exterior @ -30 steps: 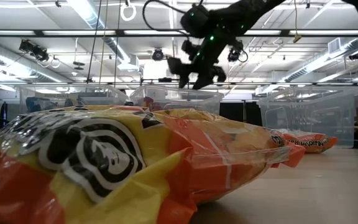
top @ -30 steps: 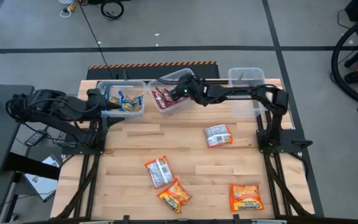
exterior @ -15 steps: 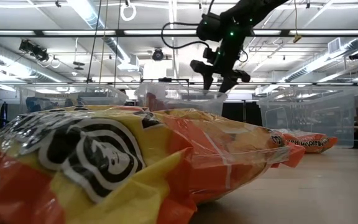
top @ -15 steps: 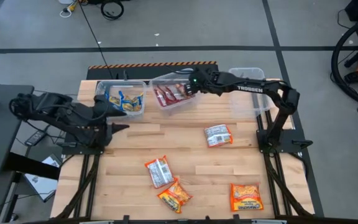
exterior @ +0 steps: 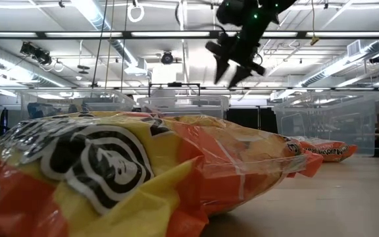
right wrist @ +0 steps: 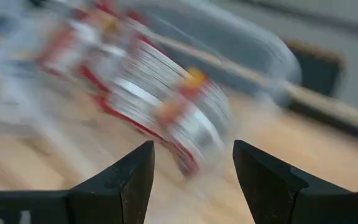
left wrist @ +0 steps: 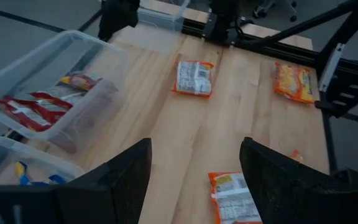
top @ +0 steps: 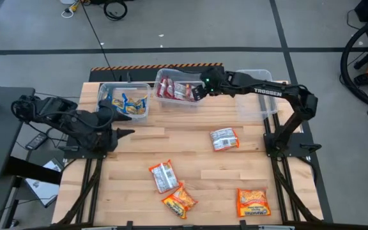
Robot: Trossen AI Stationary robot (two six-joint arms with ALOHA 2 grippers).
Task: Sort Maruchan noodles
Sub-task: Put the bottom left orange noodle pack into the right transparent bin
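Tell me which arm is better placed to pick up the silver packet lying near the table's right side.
Right. The right gripper is open above the red-packet tub, and its base stands beside the silver packet. The left gripper is farther across the table.

Three tubs sit along the far edge of the bench (top: 190, 144): left tub (top: 124, 101) near the far-left corner with packets in it, middle tub (top: 176, 89) right beside it also holding packets, right tub (top: 259, 89) near the far-right corner. Loose stuff: one packet (top: 224, 138) mid-right, two packets (top: 163, 176) (top: 179, 201) by the near edge around the middle, another (top: 253, 202) at the near-right corner.
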